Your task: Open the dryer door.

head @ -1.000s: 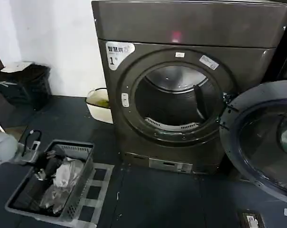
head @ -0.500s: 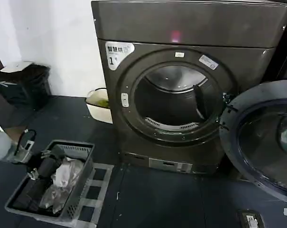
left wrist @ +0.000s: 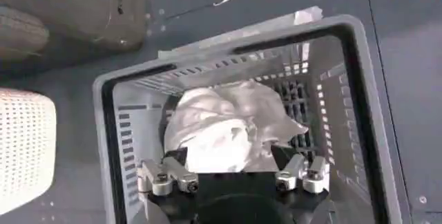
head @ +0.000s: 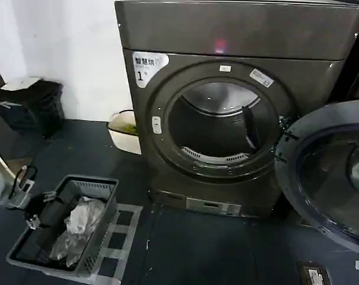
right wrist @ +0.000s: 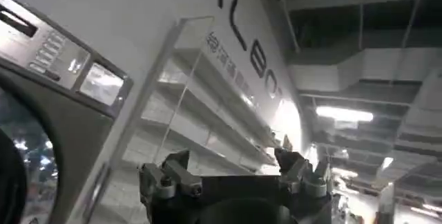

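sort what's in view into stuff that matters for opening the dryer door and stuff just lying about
Belongs to the job:
- dryer, marked "1"
- dryer door, already swung wide open to the right
- left gripper, open above the basket
- right gripper, open, raised clear

Just lying about:
- grey laundry basket with white cloth
- cream tub beside the dryer
- black bin by the wall

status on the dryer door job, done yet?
Done, by the look of it: the dryer door is swung wide to the right, and the dryer shows its drum through the round opening. In hand: the left hand hangs open over the grey basket holding crumpled white cloth. The right hand is open and holds nothing. Nothing is left for the door.
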### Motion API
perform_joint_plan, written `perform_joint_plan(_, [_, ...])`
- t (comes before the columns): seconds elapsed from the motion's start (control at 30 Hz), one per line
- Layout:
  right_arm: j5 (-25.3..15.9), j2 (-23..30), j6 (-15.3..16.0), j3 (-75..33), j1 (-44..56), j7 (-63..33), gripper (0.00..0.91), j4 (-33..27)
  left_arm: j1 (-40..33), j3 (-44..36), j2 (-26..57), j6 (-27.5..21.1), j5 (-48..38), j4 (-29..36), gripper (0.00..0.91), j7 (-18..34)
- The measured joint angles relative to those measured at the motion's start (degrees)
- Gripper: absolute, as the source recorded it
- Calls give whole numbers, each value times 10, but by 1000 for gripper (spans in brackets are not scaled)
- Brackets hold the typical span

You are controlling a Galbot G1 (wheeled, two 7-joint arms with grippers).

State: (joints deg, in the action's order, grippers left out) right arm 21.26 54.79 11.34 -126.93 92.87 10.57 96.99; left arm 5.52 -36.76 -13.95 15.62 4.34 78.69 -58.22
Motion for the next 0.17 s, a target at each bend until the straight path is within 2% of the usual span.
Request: perform_joint_plan(0.17, [1, 1, 0, -6, 2, -12, 907, 0, 29, 29, 0, 6, 5, 1, 907, 4])
